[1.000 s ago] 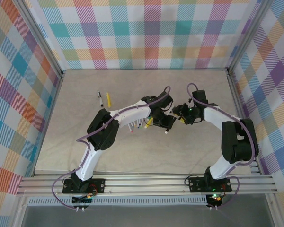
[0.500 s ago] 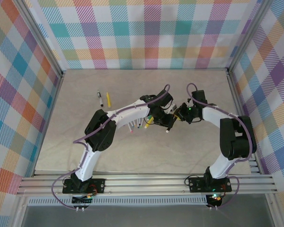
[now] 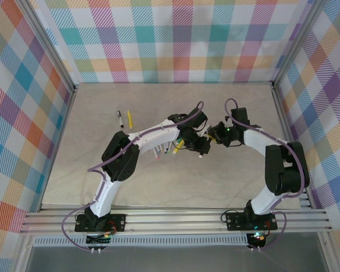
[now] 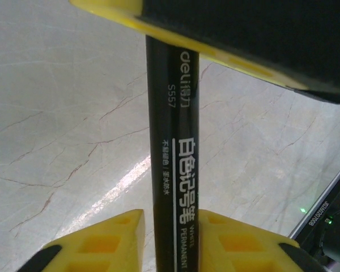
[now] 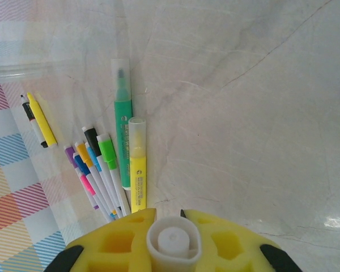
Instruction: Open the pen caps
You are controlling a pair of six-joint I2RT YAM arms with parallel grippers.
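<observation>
Seen from above, the left gripper [image 3: 199, 148] and right gripper [image 3: 215, 136] meet tip to tip near the middle of the table [image 3: 243, 107], too small there to read what lies between them. The left wrist view supplies it. A black marker pen [image 4: 173, 141] with white lettering runs up between the yellow fingertips [image 4: 113, 241], clear of the marble-veined surface, and its upper end passes under a second yellow-and-black finger. The pads sit close beside the barrel, but I cannot tell whether they press it. The right wrist view shows that arm's jaws pinched on a whitish translucent cap [image 5: 171, 241] seen end-on, and whether it is seated on a barrel cannot be told. Past it, left of the grippers in the scene, lie a green highlighter [image 5: 123, 130], a yellow highlighter [image 5: 137, 164] and a row of thin pens [image 5: 107, 154]. These lie side by side, with green, black, orange, blue, purple and pink caps on. Overhead, the left forearm [image 3: 156, 132] crosses the far ends of that row. Farther left and well apart, a yellow pen [image 3: 130, 118] and a black-and-white pen [image 3: 120, 118] lie side by side.
</observation>
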